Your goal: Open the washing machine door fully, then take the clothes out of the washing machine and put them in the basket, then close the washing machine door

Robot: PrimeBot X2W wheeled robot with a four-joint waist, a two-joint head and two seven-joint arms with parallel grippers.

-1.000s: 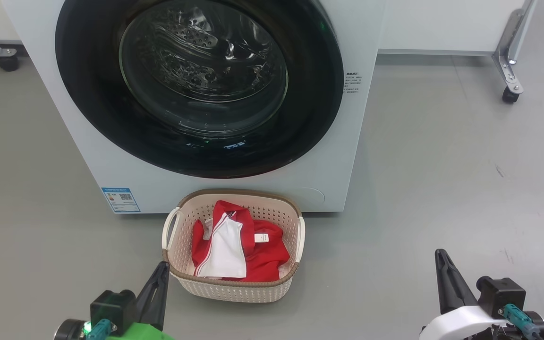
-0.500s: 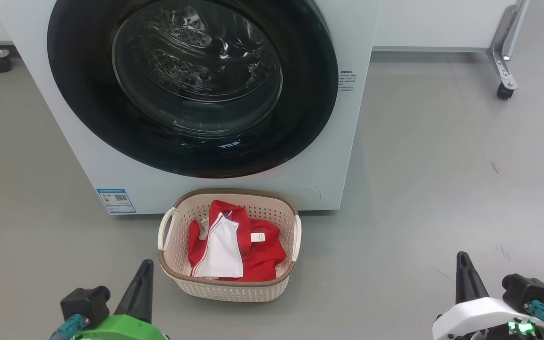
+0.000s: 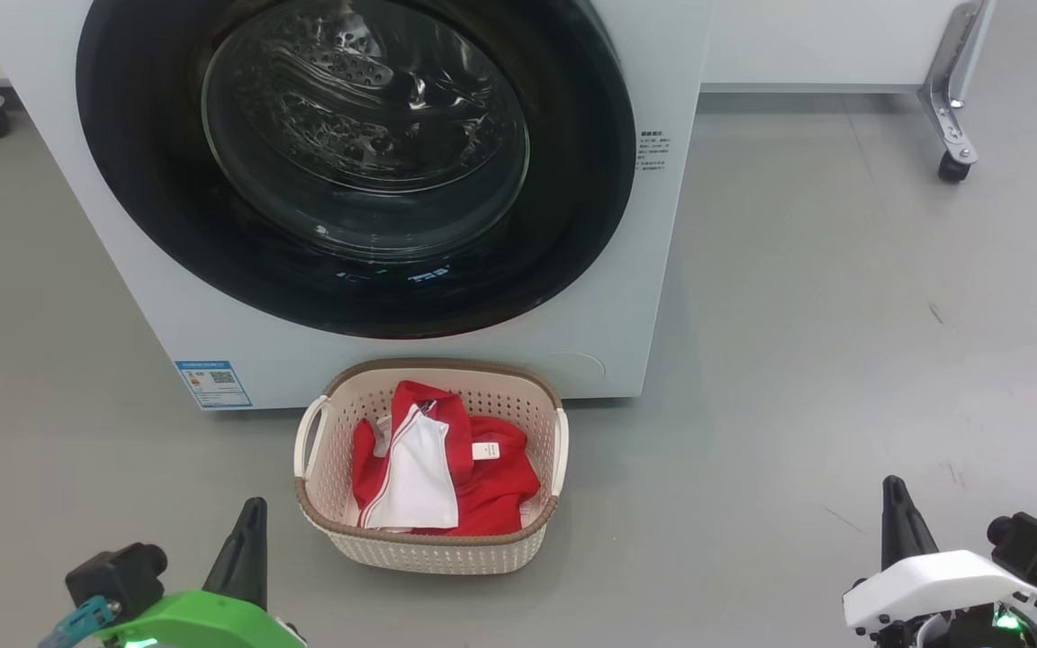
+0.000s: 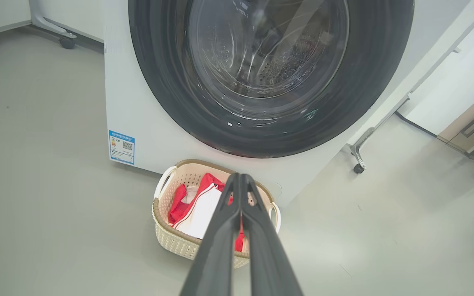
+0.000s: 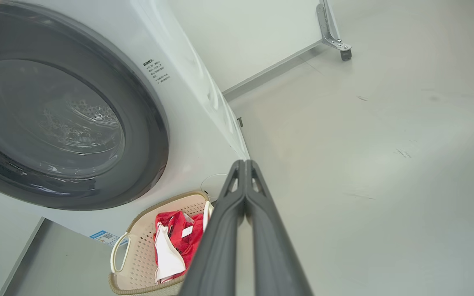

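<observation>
My left gripper (image 3: 253,508) sits lowest and nearest to me, its two dark fingers pressed together and holding nothing; the left wrist view shows the same shut pair (image 4: 239,177). My right gripper (image 3: 894,490) is far off to the other side, also pinched shut and empty, its fingers meeting at the tip in its own wrist view (image 5: 244,163).

Just ahead of the left gripper and a little to its right stands the basket (image 3: 433,366) on the grey floor (image 3: 798,360), apart from the fingers and much closer to them than to the right gripper. The clothes (image 3: 491,486) lie inside it, red with a white panel folded on top and a small white label showing.

Straight beyond the basket, nearly touching its far rim, rises the washing machine (image 3: 653,270), with a blue sticker (image 3: 212,384) low on its front, ahead of the left gripper. The washing machine door (image 3: 572,180) lies flat against the machine's front. Further away, ahead of the right gripper, is a metal leg with a caster (image 3: 951,166).
</observation>
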